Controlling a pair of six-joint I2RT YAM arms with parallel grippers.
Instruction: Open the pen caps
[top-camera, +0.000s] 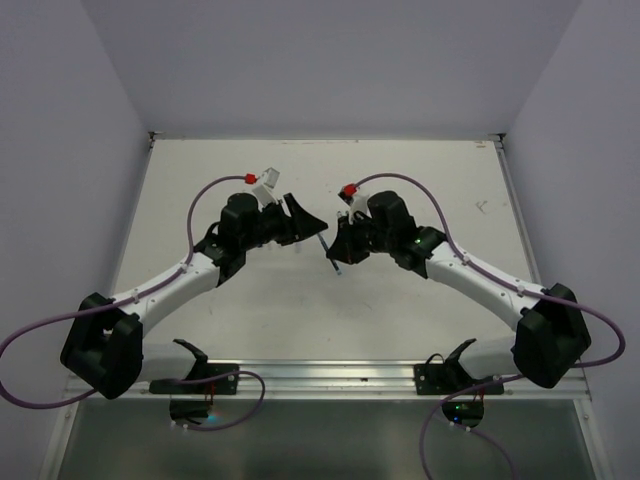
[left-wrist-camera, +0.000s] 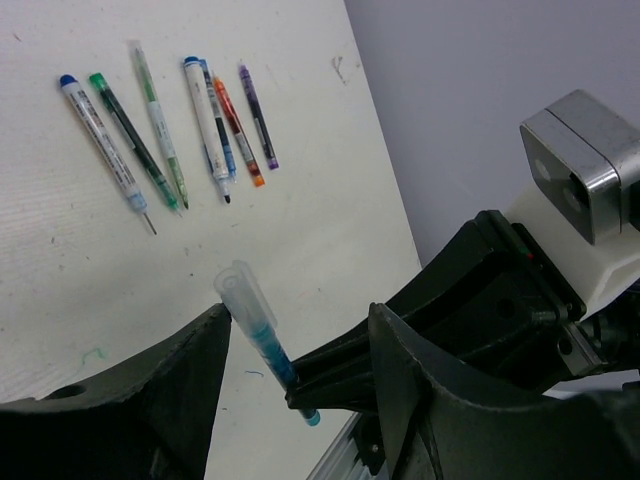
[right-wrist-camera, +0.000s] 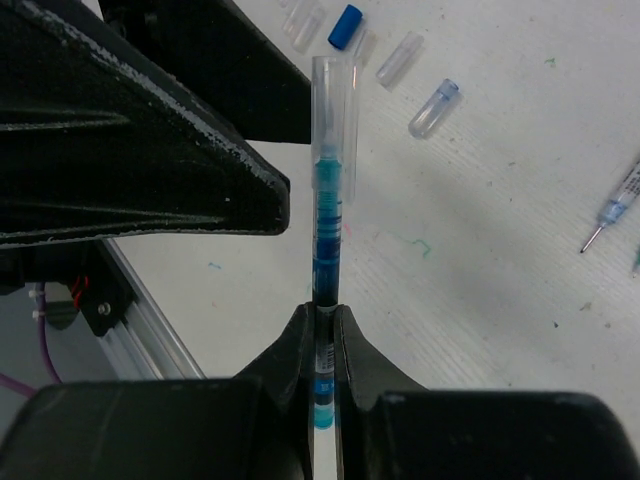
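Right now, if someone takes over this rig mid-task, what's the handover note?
Left gripper: open, fingers either side of the clear tube-shaped plastic cap, not clamped on it.
Right gripper: shut on the slim teal-barrelled pen, held up between the arms with its cap on.
Done: six slim stick pens lie uncapped in a row on the table; loose clear caps and one blue cap lie nearby.
Left to do: close on the cap and pull it off the held pen.
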